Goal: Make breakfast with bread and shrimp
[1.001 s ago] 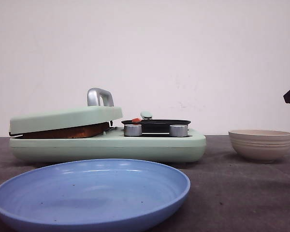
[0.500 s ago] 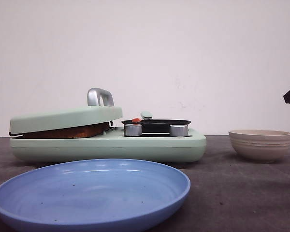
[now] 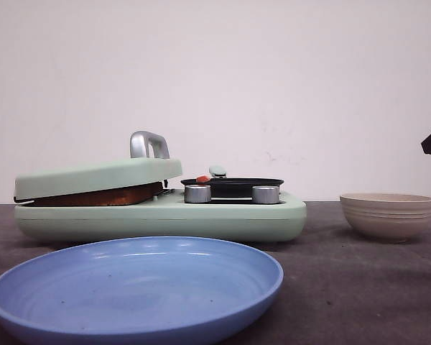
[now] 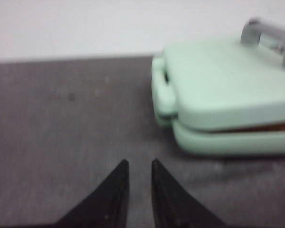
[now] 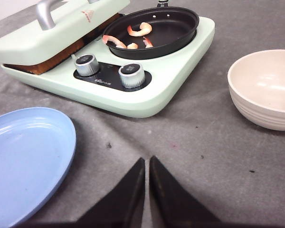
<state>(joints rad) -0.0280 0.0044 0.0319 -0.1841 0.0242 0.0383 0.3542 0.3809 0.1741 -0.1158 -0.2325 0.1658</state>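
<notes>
Bread (image 3: 100,195) under lid; shrimp (image 5: 138,29) in pan.

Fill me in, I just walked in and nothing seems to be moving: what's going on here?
Nothing is being handled at this moment. The bread sits under the lowered lid of the green breakfast maker, and several shrimp lie in its black pan. The left gripper and right gripper hang empty over the table, jaws nearly together. The blue plate and beige bowl are empty.

Front view low, table-level; wrist views look down; all share breakfast maker (image 3: 158,215).
</notes>
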